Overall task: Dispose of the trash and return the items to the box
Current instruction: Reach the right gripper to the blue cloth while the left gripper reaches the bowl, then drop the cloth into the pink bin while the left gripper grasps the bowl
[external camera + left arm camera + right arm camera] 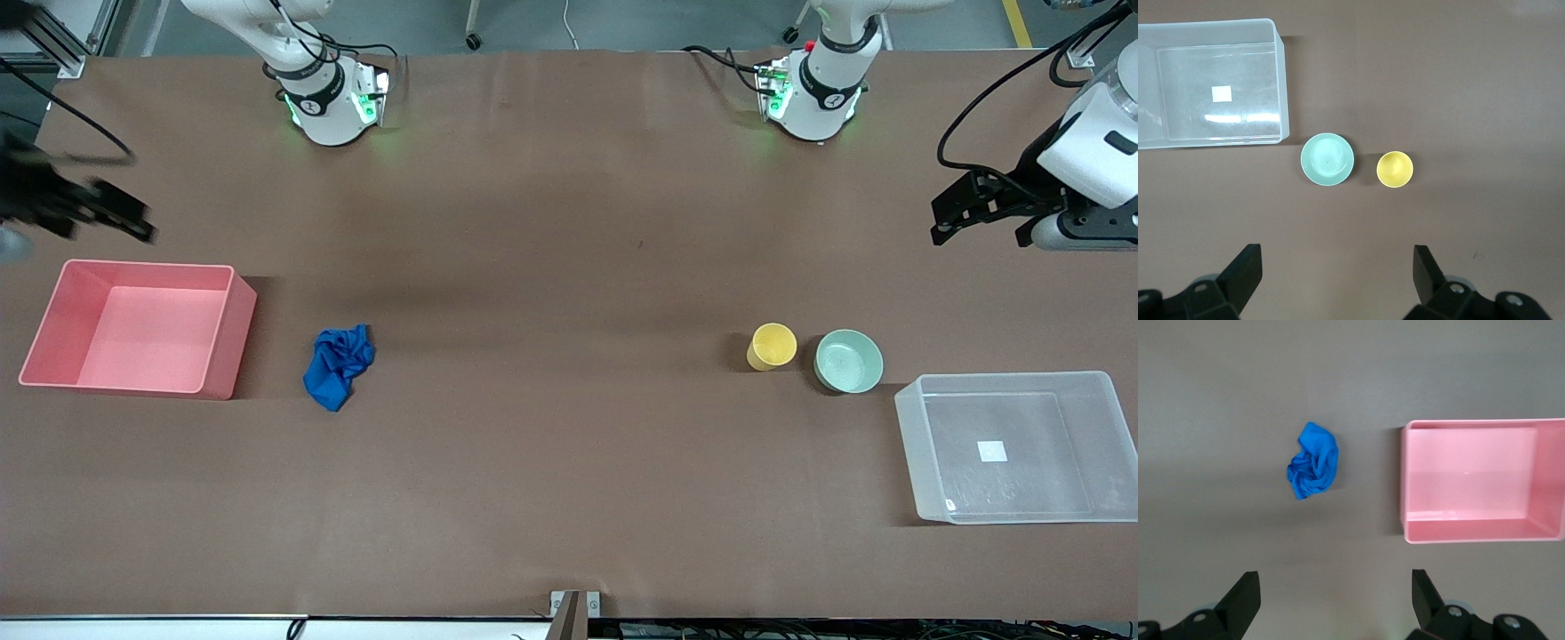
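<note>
The blue cloth wad (338, 366) lies on the table beside the pink bin (227, 338); it also shows in the right wrist view (1313, 470). The yellow cup (772, 346) and the mint-green bowl (849, 360) stand upright side by side next to the clear tub (1022, 413), which holds nothing. The left wrist view shows the cup (1395, 169), the bowl (1328, 159) and the tub (1245, 80). My left gripper (978, 222) (1336, 257) is open and empty, high over bare table at the left arm's end. My right gripper (102, 218) (1336, 581) is open and empty, high over the right arm's end.
The pink bin, also in the right wrist view (1471, 480), holds nothing and stands at the right arm's end. The clear tub has a white sticker (992, 451) on its bottom. The brown table stretches wide between the cloth and the cup.
</note>
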`<state>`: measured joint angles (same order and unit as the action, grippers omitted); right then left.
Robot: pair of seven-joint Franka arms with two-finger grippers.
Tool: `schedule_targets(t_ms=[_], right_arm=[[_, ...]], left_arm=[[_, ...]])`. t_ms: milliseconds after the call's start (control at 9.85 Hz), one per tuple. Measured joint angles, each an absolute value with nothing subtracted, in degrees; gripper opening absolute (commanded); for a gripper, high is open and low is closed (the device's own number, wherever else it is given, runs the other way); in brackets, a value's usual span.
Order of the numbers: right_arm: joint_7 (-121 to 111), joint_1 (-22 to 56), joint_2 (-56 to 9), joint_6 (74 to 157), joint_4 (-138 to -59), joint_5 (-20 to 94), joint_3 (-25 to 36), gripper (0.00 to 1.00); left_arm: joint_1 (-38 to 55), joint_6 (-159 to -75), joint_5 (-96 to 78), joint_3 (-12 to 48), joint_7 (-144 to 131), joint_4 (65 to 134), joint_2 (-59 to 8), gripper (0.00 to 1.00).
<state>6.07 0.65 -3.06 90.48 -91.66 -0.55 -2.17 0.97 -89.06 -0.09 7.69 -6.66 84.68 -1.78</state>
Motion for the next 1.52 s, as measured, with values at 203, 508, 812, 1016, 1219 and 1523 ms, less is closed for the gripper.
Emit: schedule_targets(t_ms=[203, 508, 812, 1016, 1219, 1523], right_arm=[[8.45, 3.09, -7.04, 105.80, -102.43, -0.99, -2.42, 1.00], [9.69, 5.18, -13.45, 126.83, -115.38, -2.77, -2.46, 1.00], [9.71, 5.27, -19.39, 144.06, -123.23, -3.82, -2.44, 1.00], [9.71, 5.26, -22.94, 151.14, -125.26, -3.83, -2.38, 0.67], [9.73, 5.20, -24.95, 153.80, -125.23, -3.83, -2.21, 0.31], [12.26, 4.51, -26.57, 158.59, -125.27, -3.80, -1.69, 0.01]], left_arm=[[0.95, -89.45, -0.09, 7.66, -6.66, 84.90, -2.49, 1.00], [0.01, -92.40, -0.09, 7.54, -6.67, 87.25, -4.43, 1.00], [-2.35, -102.82, -0.09, 7.46, -6.46, 96.89, -5.43, 0.99], [-3.45, -114.26, -0.09, 7.45, -5.83, 106.37, -5.97, 0.99], [-5.53, -123.55, -0.09, 7.42, -3.78, 113.67, -7.09, 0.98], [-10.00, -139.86, -0.09, 7.32, -1.03, 124.13, -9.98, 0.98]])
